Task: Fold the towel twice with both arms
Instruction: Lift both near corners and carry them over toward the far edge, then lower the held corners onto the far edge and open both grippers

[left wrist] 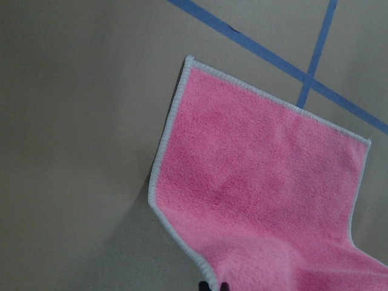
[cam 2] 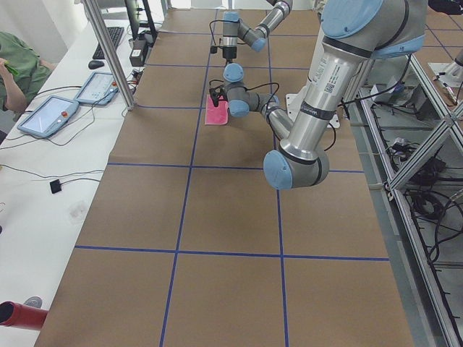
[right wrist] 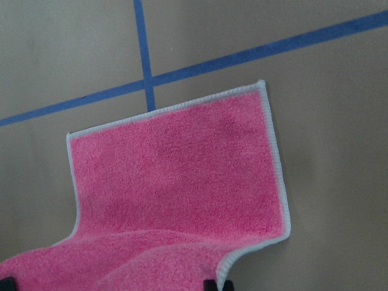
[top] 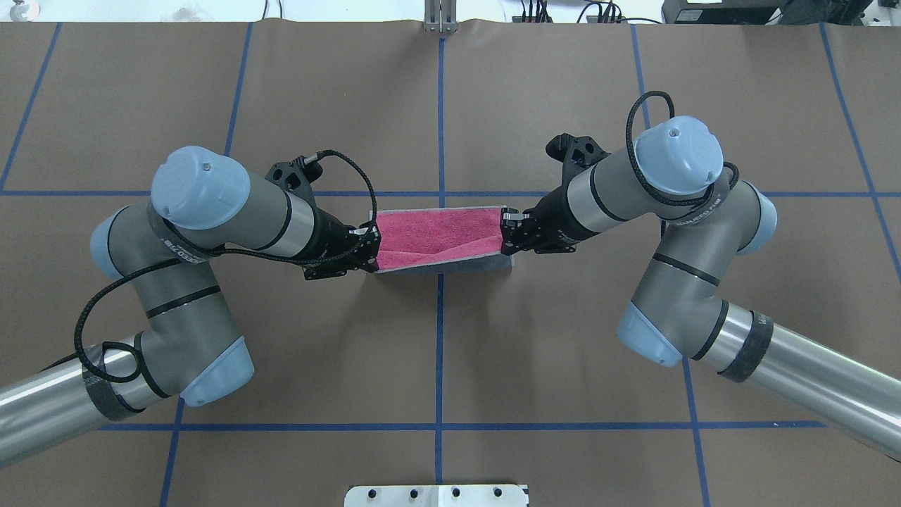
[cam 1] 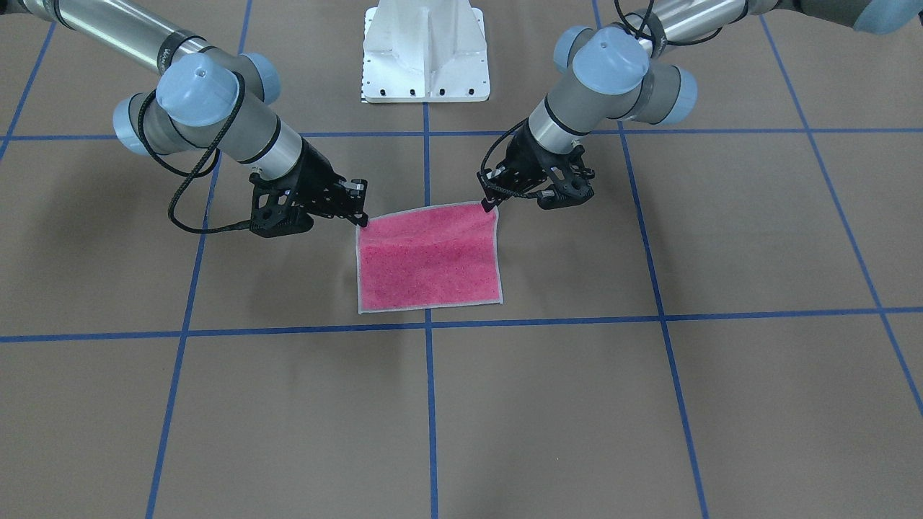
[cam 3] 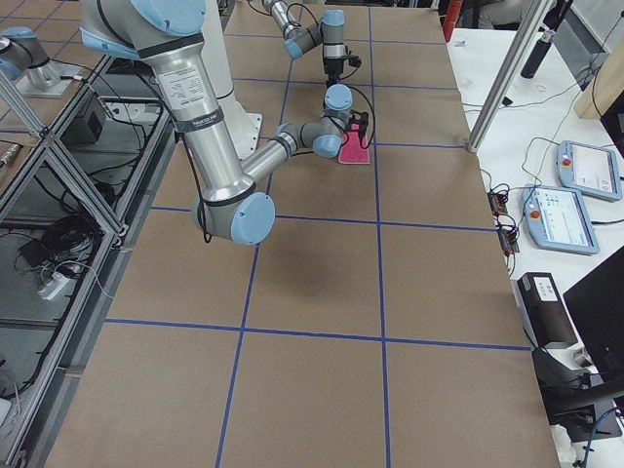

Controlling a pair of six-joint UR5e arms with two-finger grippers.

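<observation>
Pink towel (cam 1: 429, 259): long axis left-right, robot-side edge lifted.

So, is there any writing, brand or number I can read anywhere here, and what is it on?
Nothing reads clearly in any view.
On the left arm: white lettering on a dark band, too blurred to read.
On the right arm: the same kind of lettering, also too blurred.
On the towel: no label or print shows.
On the touch tablets at the side: screens too small to read.
</observation>
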